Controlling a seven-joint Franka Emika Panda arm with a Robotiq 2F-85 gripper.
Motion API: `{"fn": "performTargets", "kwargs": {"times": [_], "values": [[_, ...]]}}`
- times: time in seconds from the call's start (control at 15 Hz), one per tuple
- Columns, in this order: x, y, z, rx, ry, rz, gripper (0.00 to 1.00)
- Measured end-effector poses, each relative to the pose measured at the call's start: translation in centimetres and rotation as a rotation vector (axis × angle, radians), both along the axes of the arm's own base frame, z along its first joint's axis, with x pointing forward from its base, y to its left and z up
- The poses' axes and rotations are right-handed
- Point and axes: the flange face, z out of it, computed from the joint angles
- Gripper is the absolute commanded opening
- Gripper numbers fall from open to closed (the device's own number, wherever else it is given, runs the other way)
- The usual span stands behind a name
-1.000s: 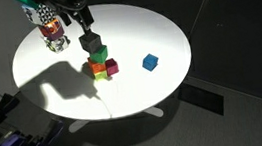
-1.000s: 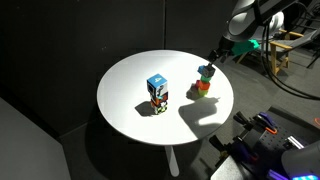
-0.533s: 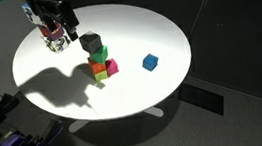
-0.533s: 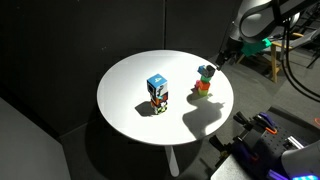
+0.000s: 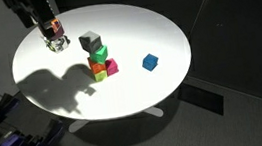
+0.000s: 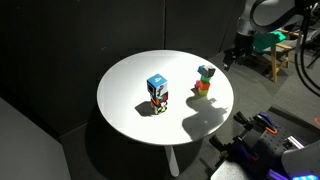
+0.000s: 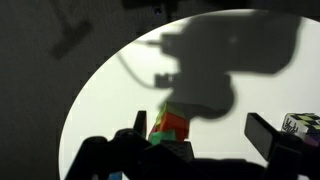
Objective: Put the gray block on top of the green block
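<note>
The gray block (image 5: 90,40) sits on top of the green block (image 5: 98,54), which tops a small cluster of orange, yellow and magenta cubes on the round white table (image 5: 166,28). The stack also shows in the other exterior view, with the gray block (image 6: 205,71) on top. My gripper (image 5: 40,9) is open and empty, raised up and away from the stack near the table's edge (image 6: 240,47). In the wrist view the open gripper (image 7: 200,130) frames the stack (image 7: 172,124) from a distance, with its top in shadow.
A blue cube (image 5: 150,62) lies alone on the table. A stack of multi-coloured printed cubes (image 5: 55,34) stands near the rim under the gripper and shows nearer the table's middle in the other exterior view (image 6: 157,92). Dark floor surrounds the table.
My gripper has let go of the gray block on the green block and has pulled up and away from the stack. The blocks have not moved.
</note>
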Motion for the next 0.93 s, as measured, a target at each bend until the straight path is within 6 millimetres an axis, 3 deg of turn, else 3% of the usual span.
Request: {"fn": "performTargets", "kwargs": {"times": [0.47,0.93], "values": [[-2.1,0.8,2.3,-0.005,-0.048,0.002,1.00],[-2.1,0.8,1.8,-0.003,-0.036,0.002,1.00]]}}
